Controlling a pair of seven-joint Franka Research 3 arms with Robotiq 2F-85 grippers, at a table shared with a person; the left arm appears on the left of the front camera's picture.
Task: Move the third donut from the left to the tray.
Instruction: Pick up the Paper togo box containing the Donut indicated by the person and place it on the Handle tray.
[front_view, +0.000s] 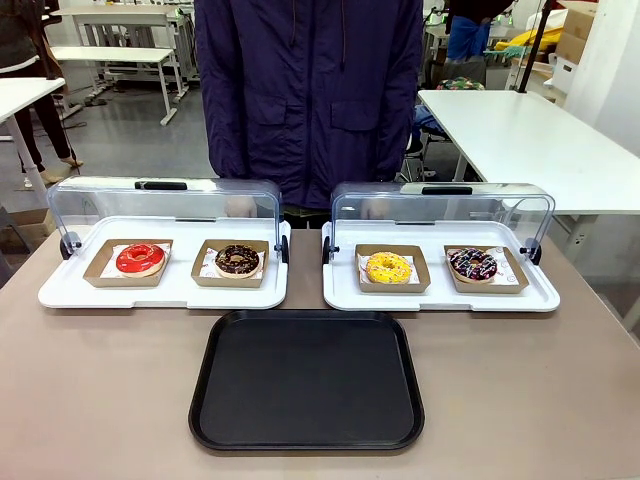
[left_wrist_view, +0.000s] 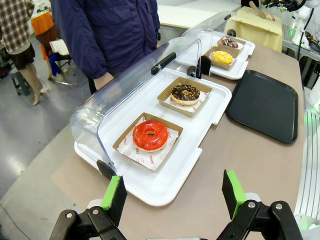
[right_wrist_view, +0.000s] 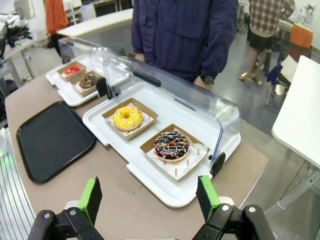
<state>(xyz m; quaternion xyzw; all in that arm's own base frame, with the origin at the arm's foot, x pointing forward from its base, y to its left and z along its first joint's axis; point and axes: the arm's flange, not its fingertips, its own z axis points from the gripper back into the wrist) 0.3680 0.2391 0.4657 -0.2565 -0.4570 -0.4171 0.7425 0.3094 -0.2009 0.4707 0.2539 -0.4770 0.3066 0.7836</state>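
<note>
The ring donut with bright yellow icing and coloured sprinkles (front_view: 388, 267) is seated in a small square brown cardboard holder (front_view: 392, 285). It is found just beyond the far right corner of the large black rounded-rectangle plastic tray (front_view: 305, 380) and is kept apart from it. The holder is carried by a white display tray (front_view: 440, 300) whose clear domed lid (front_view: 440, 205) is swung back. A dark chocolate donut with sprinkles (front_view: 472, 264) is placed farther right of the black tray. Beyond the black tray's far left corner, a second white display tray (front_view: 160, 297) is set with a red-iced donut (front_view: 140, 258) and a chocolate donut (front_view: 237, 260). The black tray is laid flat on the brown counter (front_view: 100, 400). The jaws of the left gripper (left_wrist_view: 172, 192) are spread wide with nothing gripped, and those of the right gripper (right_wrist_view: 149, 195) likewise. A person in a dark blue jacket (front_view: 305, 90) is stood beyond the black tray, behind both display trays.
</note>
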